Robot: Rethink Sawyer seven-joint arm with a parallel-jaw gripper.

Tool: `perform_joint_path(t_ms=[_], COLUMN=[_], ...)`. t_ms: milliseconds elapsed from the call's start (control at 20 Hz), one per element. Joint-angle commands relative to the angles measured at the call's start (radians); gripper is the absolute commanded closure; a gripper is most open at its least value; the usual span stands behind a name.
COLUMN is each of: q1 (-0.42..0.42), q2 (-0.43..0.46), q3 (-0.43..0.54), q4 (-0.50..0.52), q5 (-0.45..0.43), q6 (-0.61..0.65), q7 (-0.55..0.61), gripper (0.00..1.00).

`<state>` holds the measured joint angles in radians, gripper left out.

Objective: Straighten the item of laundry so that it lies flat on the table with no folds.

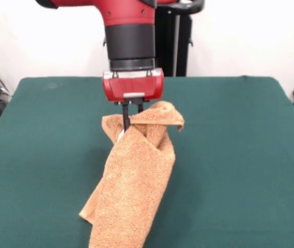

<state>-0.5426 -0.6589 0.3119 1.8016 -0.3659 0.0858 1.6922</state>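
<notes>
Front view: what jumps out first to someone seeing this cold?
The orange-tan towel in the middle of the picture, pinched at its top by the gripper and lifted so it drapes down in a rumpled, folded column, its lower end trailing on the table near the bottom edge. Next, the red and black arm coming straight down from above onto it, against the wide dark green table.

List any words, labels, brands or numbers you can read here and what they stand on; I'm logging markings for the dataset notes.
None can be read.
The towel: no print shows; a small white patch beside the gripper may be a tag, too small to read.
The red gripper housing: a pale strip on its top, no legible characters.
The table: plain green, no markings.
</notes>
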Motion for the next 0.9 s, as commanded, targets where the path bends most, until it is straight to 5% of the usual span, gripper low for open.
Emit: perform_joint_path(t_ms=[50,250,550,900], q1=[0.088,0.184,0.18,0.146], q2=[-0.103,-0.119,-0.042,0.175], q3=[0.015,-0.109,-0.101,-0.086], q4=[0.119,0.145,0.148,0.062], q5=[0.058,0.151,0.204,0.112], q6=[-0.267,-0.485,-0.686,-0.986], q7=[0.282,0.327,0.339,0.296], gripper=[1.0,1.0,1.0,1.0])
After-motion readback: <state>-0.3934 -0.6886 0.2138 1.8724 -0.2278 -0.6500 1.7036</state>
